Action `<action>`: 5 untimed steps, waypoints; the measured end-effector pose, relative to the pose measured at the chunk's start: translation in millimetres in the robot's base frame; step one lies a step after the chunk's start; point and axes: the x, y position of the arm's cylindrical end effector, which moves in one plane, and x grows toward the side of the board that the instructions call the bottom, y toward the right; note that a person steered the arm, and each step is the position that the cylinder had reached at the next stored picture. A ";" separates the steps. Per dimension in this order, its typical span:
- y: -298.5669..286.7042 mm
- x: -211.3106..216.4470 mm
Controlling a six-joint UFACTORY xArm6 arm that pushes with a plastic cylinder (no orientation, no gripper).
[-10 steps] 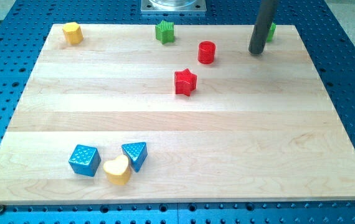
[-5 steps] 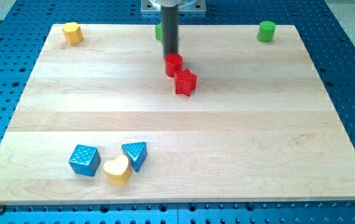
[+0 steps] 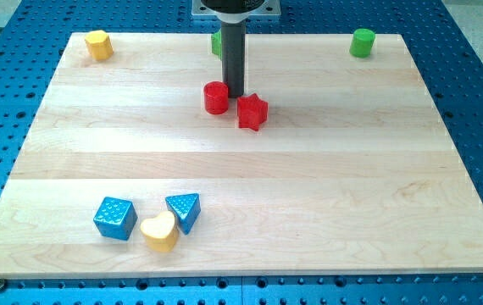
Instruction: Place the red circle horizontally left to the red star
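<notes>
**Op:** I'm looking at a pale wooden board [image 3: 241,169] lying on a blue perforated table [image 3: 479,127]. A grey metal base [image 3: 236,8] is cut off at the view's top edge.

**Desk:** Walk me across, left to right.

**Op:** At the top left corner sits a yellow block [image 3: 98,44], roughly hexagonal. Near the bottom, a blue cube [image 3: 114,218], then a yellow heart [image 3: 160,232] touching a blue triangle [image 3: 183,210]. No containers anywhere; every block rests directly on the wood.

**Desk:** And the task pieces?

**Op:** The red circle [image 3: 216,97] is just left of the red star [image 3: 252,112], close beside it and slightly higher in the view. My tip [image 3: 235,92] stands between them at their upper side, right against the circle's right edge.

**Desk:** Gripper state?

**Op:** There are no jaws to report, only the rod. Behind it a green block [image 3: 216,42] is mostly hidden, so I can't tell its shape. A green cylinder [image 3: 362,41] sits at the top right.
</notes>
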 end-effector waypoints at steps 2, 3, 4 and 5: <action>-4.8 10.4; -20.4 21.5; -30.4 28.8; -30.8 30.0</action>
